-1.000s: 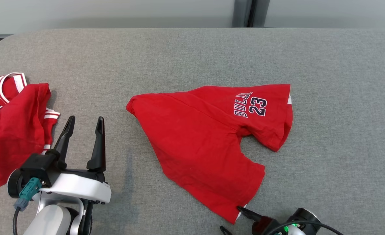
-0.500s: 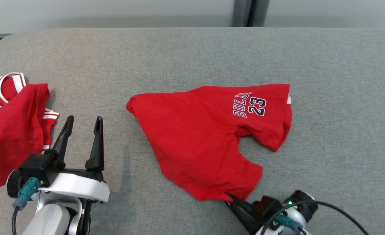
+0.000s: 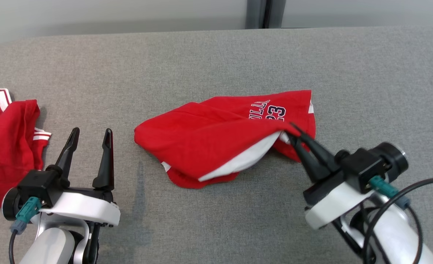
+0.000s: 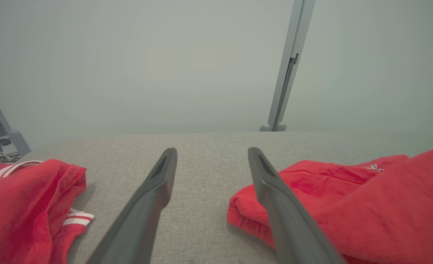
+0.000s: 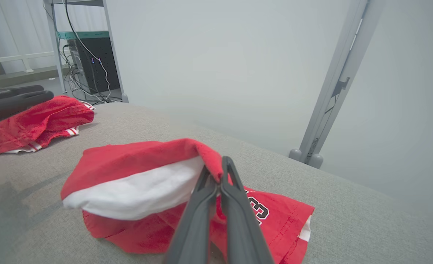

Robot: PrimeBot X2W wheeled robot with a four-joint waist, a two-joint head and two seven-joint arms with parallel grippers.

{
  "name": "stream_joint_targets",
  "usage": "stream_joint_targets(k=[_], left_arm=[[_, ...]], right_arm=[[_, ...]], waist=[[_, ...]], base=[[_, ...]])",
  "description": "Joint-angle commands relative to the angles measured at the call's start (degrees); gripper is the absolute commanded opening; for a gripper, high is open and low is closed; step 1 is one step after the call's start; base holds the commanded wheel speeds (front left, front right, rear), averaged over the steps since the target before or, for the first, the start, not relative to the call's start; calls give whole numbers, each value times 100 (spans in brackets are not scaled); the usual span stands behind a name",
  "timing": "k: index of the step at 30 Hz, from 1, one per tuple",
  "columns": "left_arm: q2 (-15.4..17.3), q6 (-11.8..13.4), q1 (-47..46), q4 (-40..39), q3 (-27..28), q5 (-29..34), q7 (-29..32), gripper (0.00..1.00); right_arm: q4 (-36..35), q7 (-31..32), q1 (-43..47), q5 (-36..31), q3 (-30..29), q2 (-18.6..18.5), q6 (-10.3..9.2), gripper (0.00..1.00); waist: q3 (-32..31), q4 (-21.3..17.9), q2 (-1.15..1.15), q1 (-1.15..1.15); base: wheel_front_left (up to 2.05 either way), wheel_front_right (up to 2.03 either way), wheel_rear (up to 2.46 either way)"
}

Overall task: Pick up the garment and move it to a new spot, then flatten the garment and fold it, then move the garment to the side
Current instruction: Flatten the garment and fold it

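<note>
Two pincers in frame, one working. My right pincer (image 3: 290, 131) is clenched on an edge of the red garment (image 3: 202, 132); in the right wrist view its fingers are pressed together with cloth between them. Change from half a second back: that edge lay low in the head view near the bottom, with the garment spread flat. Now it is lifted and carried up toward the printed 23 (image 3: 277, 111), so the near half is doubling over the far half. The white side stripe (image 3: 238, 161) shows under the raised flap. The head camera also shifted a bit, so not all of that is cloth motion. The garment sits mid-frame on the grey counter (image 3: 202, 58), its bulk resting on the surface, only the pinched edge raised. My left pincer (image 3: 92, 130) is released, fingers apart and holding nothing, at lower left as before, between the garment and a second red garment (image 3: 7, 154) at the left edge. My read: fold step is under way, not finished, and the flap bulges. Next I need to lay the edge down near the far side, let go, then smooth. Risk: a one-point pinch may make the flap land crooked.
</note>
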Motion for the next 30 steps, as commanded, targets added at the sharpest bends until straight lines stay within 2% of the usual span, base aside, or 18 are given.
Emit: stream_joint_targets(k=[1,10,16,23,24,25,26,30], left_arm=[[56,16,-118,-19,5,12,2,100],[39,-13,-284,-96,-52,50,29,100],[-36,-98,-461,-44,-179,82,6,100],[-168,-196,-623,98,-279,97,-69,100],[-176,-209,-622,122,-287,95,-81,100],[-179,-216,-630,146,-291,92,-88,100],[-182,-223,-643,168,-290,91,-97,100],[-178,-230,-646,246,-281,74,-123,100]], right_arm=[[-8,-51,-114,1,-114,12,1,0],[524,-187,-913,217,-887,98,0,0],[1519,-301,-1501,404,-1355,120,0,0],[2553,-556,-1759,506,-1464,195,1,0],[2644,-625,-1752,518,-1455,212,1,31],[2722,-689,-1742,519,-1438,232,1,87],[2784,-763,-1733,545,-1427,252,1,100],[2892,-1030,-1555,611,-1507,302,1,100]], waist=[[58,-6,0,0],[355,30,0,0],[592,151,0,0],[741,264,0,0],[746,265,0,0],[746,261,0,0],[742,256,0,0],[658,210,0,0]], base=[[0,0,0],[0,0,0],[0,0,0],[0,0,0],[0,0,0],[0,0,0],[0,0,0],[0,0,0]])
